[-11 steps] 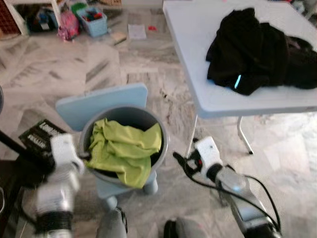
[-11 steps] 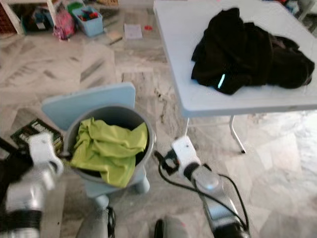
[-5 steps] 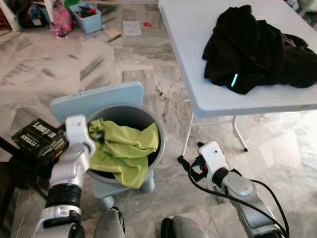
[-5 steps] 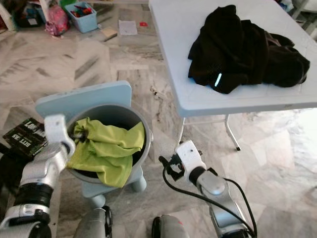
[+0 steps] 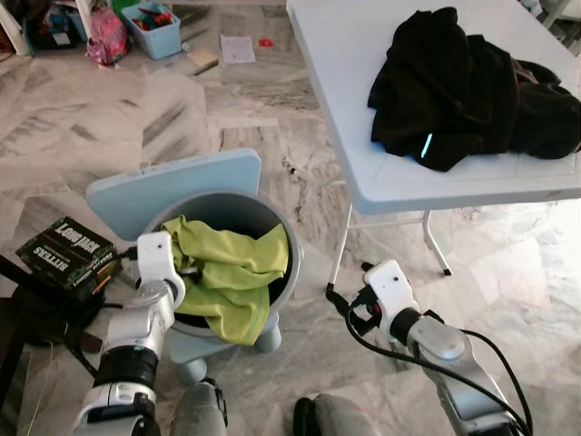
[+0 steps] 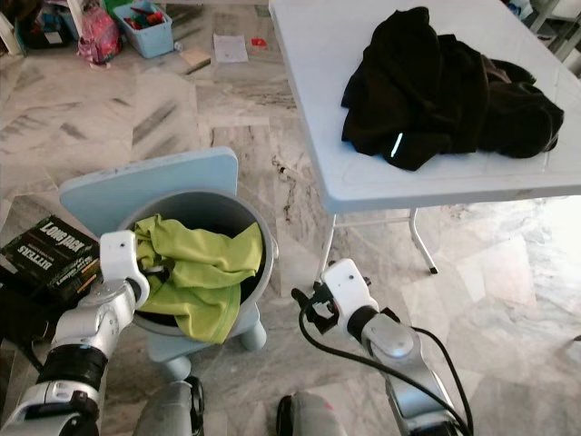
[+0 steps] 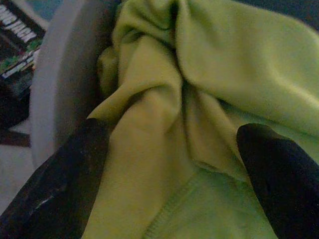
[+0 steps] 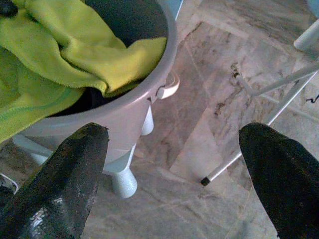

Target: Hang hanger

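At the near left rim of the grey bucket (image 5: 289, 272), the left gripper (image 7: 172, 164) hangs wide open over the green cloth (image 5: 231, 277), holding nothing; with no hanger visible, it may snag cloth.

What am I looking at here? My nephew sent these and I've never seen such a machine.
It is a walking humanoid robot with two silver arms. The two wide pictures come from its head, looking down. The close-ups come from wrist cameras looking along each arm's black fingers. A grey bucket on a pale blue stool holds a green garment. The left end effector, open, reaches into that garment. The right end effector, also open, hovers beside the bucket, empty. Dark clothes lie on the white table.
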{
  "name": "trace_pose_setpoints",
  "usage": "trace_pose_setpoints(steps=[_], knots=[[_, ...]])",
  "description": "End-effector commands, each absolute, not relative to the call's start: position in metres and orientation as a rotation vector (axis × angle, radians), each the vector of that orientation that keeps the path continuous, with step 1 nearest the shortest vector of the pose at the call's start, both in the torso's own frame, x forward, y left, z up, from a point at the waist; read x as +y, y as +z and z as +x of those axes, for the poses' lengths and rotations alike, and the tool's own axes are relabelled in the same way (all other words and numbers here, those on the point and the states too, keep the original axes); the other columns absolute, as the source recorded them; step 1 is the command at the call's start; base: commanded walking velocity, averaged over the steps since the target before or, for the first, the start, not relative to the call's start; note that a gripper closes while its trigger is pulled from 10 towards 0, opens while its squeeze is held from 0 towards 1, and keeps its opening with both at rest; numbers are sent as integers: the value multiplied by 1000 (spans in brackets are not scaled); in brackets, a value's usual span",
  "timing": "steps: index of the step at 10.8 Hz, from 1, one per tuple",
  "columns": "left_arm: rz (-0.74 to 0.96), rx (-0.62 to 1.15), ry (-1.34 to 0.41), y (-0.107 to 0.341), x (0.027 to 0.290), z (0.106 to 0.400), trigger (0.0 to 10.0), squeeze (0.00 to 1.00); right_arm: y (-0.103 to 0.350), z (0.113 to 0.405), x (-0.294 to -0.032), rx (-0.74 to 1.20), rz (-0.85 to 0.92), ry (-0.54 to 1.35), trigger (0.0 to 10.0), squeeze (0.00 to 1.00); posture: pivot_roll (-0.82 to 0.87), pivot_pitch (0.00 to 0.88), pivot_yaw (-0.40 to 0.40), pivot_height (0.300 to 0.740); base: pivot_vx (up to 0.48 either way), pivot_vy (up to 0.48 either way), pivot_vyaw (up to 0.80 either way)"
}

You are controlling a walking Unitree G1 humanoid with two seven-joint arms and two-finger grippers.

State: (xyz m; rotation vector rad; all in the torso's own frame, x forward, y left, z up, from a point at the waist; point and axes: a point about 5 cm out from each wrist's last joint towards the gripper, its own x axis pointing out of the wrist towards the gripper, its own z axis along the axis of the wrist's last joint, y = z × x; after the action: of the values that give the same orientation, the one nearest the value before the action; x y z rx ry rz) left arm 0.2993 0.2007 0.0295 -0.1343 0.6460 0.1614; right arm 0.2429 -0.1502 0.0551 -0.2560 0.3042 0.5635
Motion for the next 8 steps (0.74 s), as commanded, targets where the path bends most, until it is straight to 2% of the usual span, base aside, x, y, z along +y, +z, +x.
trace_pose_setpoints(steps=[1, 2, 3, 4, 5, 8], knots=[[-151, 668, 183, 25, 204, 299, 10000, 0, 56, 241, -155, 313, -268, 547, 10000, 0, -109, 161, -92, 740, 0, 0, 0], [-171, 687, 182, 21, 205, 300, 10000, 0, 56, 241, -156, 313, -270, 548, 10000, 0, -118, 164, -94, 740, 0, 0, 0], [-197, 736, 173, 12, 204, 299, 9333, 0, 58, 240, -157, 315, -283, 550, 10000, 0, -126, 168, -99, 740, 0, 0, 0], [-224, 755, 205, 7, 205, 298, 3333, 0, 59, 239, -158, 313, -292, 551, 10000, 0, -154, 171, -98, 740, 0, 0, 0], [-244, 759, 236, 5, 208, 298, 0, 0, 60, 237, -160, 314, -300, 543, 10000, 0, -168, 172, -100, 740, 0, 0, 0], [-251, 743, 295, 3, 221, 297, 0, 0, 61, 229, -167, 329, -323, 537, 10000, 0, -192, 174, -111, 740, 0, 0, 0]])
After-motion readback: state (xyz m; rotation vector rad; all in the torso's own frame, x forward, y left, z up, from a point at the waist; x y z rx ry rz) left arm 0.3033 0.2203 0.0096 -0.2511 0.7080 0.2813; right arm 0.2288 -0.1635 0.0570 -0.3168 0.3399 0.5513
